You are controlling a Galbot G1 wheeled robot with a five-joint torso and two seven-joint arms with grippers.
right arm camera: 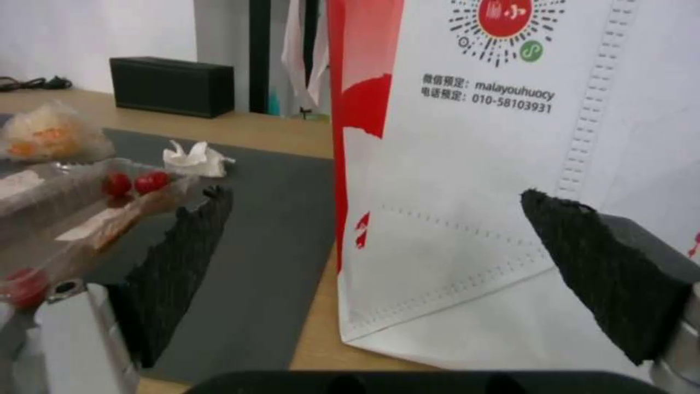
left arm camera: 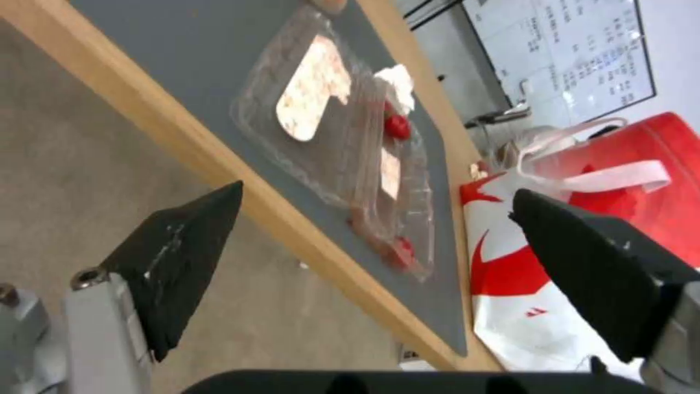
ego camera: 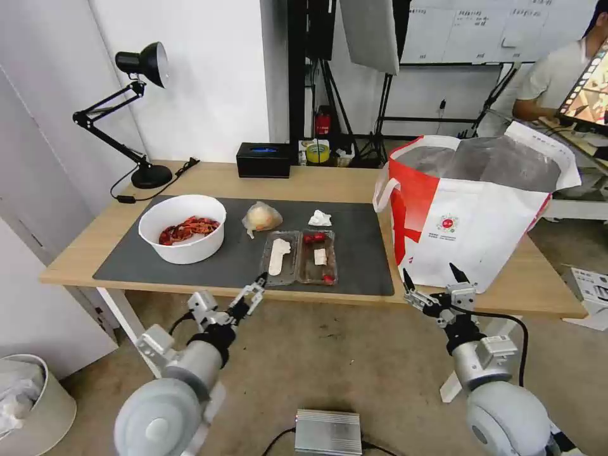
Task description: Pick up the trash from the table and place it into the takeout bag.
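Note:
On the table's (ego camera: 82,253) dark mat (ego camera: 240,259) sit a white bowl of red shells (ego camera: 182,228), a small clear bag with a yellowish lump (ego camera: 261,217), a crumpled tissue (ego camera: 320,218) and a clear hinged tray (ego camera: 299,256). The white-and-red takeout bag (ego camera: 472,215) stands open at the table's right end. My left gripper (ego camera: 254,291) hovers open just off the front edge, facing the tray (left arm camera: 328,120). My right gripper (ego camera: 430,278) is open in front of the takeout bag (right arm camera: 496,164), empty.
A black desk lamp (ego camera: 136,107) stands at the back left and a black box (ego camera: 264,159) at the back middle. On the floor are a bin (ego camera: 31,405) at the lower left and a metal box (ego camera: 327,432) between my arms.

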